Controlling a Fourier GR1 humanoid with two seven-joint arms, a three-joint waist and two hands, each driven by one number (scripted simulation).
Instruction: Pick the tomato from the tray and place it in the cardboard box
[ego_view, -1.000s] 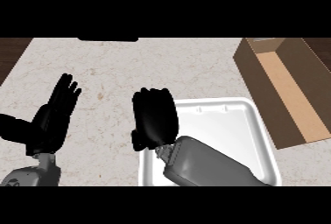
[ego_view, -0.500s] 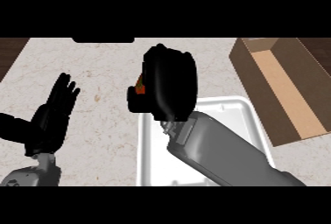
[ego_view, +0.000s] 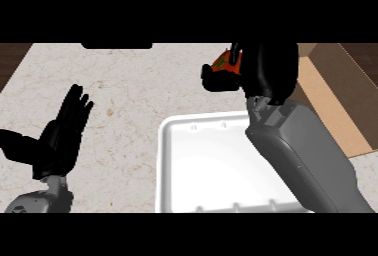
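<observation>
— What's the counter (ego_view: 140, 85) like from where you stand?

— Pale stone, off-white with small brown flecks, evenly lit, no hard shadows.

— And beyond it?

— Dark brown wood (ego_view: 13, 57) shows past the left corner, and a bit more at the far right. Something flat and black (ego_view: 117, 45) sits at the back edge; I can't tell what.

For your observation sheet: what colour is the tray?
White, seen in the head view: the tray.

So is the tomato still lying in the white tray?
No, the tomato is held in the right hand, lifted above the counter beyond the tray, next to the cardboard box.
</observation>
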